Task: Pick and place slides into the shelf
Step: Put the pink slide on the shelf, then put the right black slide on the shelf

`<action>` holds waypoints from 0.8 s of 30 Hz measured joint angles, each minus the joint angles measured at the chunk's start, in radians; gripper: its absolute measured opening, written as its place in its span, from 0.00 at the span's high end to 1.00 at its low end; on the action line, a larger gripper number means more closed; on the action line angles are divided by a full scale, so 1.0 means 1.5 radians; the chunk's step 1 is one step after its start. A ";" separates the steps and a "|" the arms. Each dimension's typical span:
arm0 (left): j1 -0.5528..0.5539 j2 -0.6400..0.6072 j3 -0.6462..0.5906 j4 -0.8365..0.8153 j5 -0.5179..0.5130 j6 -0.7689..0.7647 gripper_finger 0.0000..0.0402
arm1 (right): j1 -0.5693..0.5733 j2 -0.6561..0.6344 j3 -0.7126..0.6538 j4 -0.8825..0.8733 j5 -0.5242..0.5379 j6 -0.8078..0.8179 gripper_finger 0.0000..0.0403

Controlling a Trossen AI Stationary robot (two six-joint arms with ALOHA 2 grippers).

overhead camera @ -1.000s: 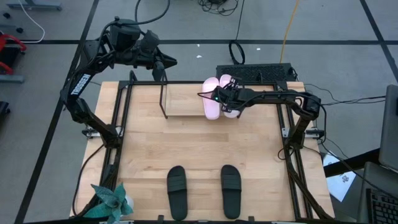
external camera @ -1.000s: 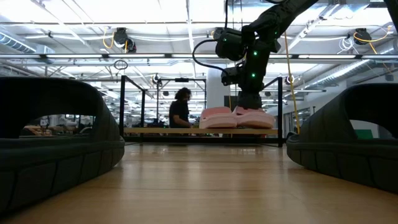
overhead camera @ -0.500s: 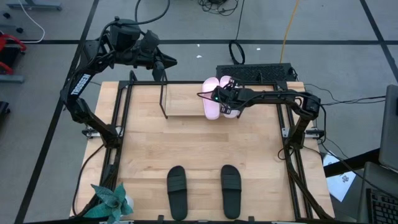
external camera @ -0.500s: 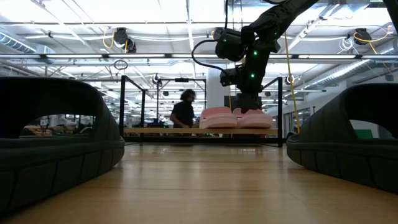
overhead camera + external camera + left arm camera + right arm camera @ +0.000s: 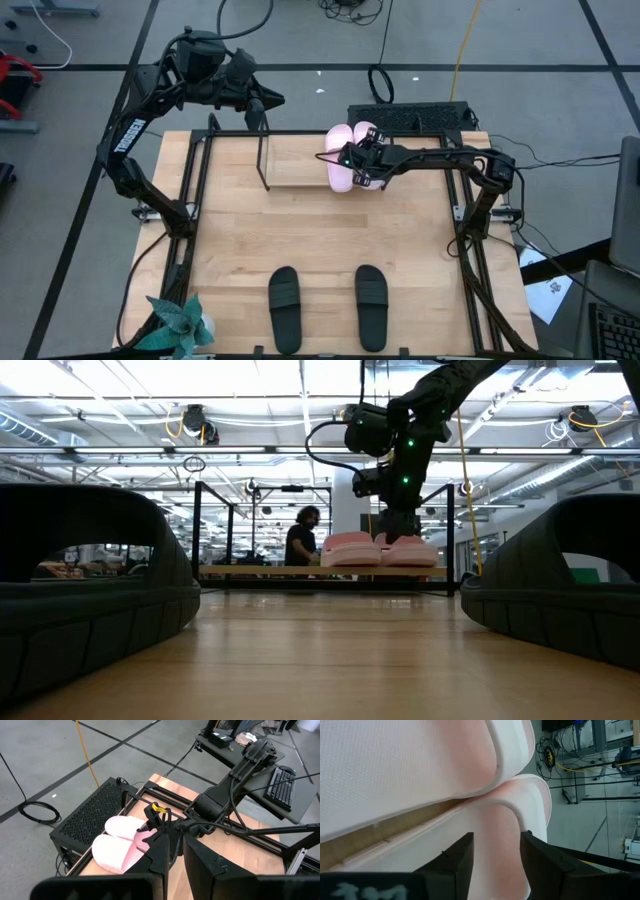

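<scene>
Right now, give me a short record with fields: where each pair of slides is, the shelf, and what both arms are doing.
pink slides: pale pink slide pair side by side at right end of the low black wire shelf
black slides: matte black pair on the table's near edge, apart
right gripper: over the right-hand pink slide, fingers astride its strap
left gripper: waiting behind the shelf

1. Shelf (image 5: 300, 160) sits upper centre of the high view, at the table's (image 5: 240, 240) far edge.
2. Two slides (image 5: 343, 160) lie side by side on the shelf's right end, touching.
3. Right gripper (image 5: 362, 170) is over the right-hand one of those two, arm reaching in from the right.
4. Other two slides (image 5: 327, 305) lie bottom centre, apart, parallel.
5. Left gripper (image 5: 270, 100) hangs upper left, beyond the table edge.
6. Plant (image 5: 178, 325) at the bottom left corner.
</scene>
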 joint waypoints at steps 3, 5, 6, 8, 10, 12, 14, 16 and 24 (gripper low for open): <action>0.000 0.000 0.000 0.000 0.000 0.000 0.87 | 0.003 0.000 0.000 -0.005 0.001 0.000 0.61; 0.000 0.000 0.000 0.000 0.000 0.000 0.87 | 0.005 0.000 0.000 -0.014 0.001 0.000 0.60; 0.000 0.000 0.000 0.000 0.000 -0.001 0.87 | 0.006 0.000 0.000 -0.019 0.001 0.000 0.60; 0.000 0.000 0.000 0.000 0.000 -0.002 0.87 | 0.009 0.000 0.000 -0.022 0.001 0.000 0.59; 0.000 0.000 0.000 0.000 0.000 -0.002 0.87 | 0.013 -0.001 0.000 -0.023 0.002 0.000 0.59; 0.000 0.000 0.000 0.000 0.000 -0.002 0.87 | 0.019 -0.001 0.000 -0.023 0.003 0.000 0.58; 0.000 0.000 0.000 0.000 0.000 -0.002 0.87 | 0.024 -0.001 0.000 -0.023 0.003 0.000 0.58; 0.000 0.000 0.000 0.000 0.000 -0.002 0.87 | 0.029 -0.004 0.000 -0.025 0.004 0.000 0.58; 0.000 0.000 0.000 0.000 -0.015 -0.004 0.87 | 0.042 -0.063 0.000 -0.037 0.005 0.014 0.57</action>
